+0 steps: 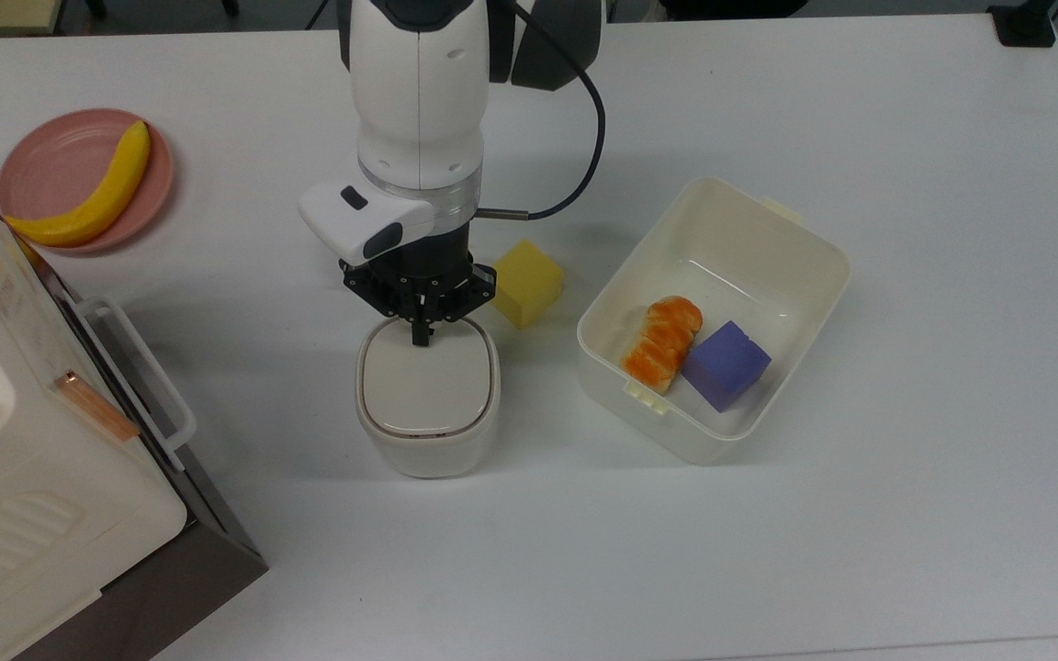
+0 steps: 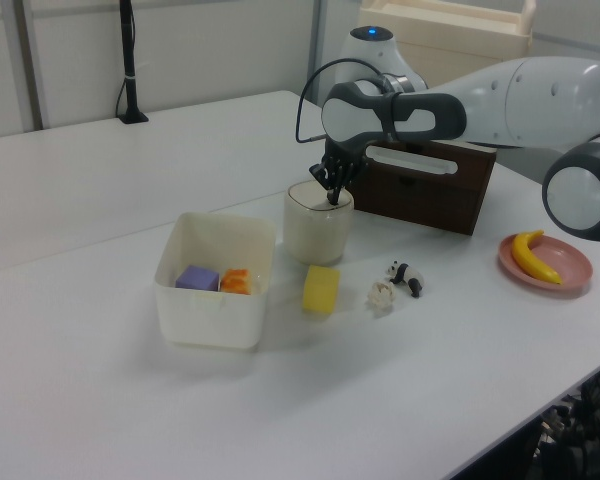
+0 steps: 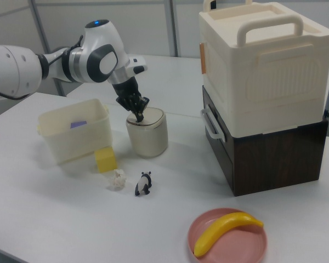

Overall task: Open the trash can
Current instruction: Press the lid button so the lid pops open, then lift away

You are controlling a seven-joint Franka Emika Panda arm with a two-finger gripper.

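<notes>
The trash can is a small cream bin with a flat beige lid, standing mid-table; the lid lies flat and closed. My gripper points straight down with its black fingers shut together, their tip on the lid's edge nearest the arm, covering the black button. In the left view the gripper meets the top of the trash can. From the right view the gripper likewise touches the lid of the trash can. Nothing is held.
A yellow cube sits just right of the gripper in the top view. A lidless cream tub holds an orange piece and a purple cube. A pink plate carries a banana. A large white appliance and a panda figure are nearby.
</notes>
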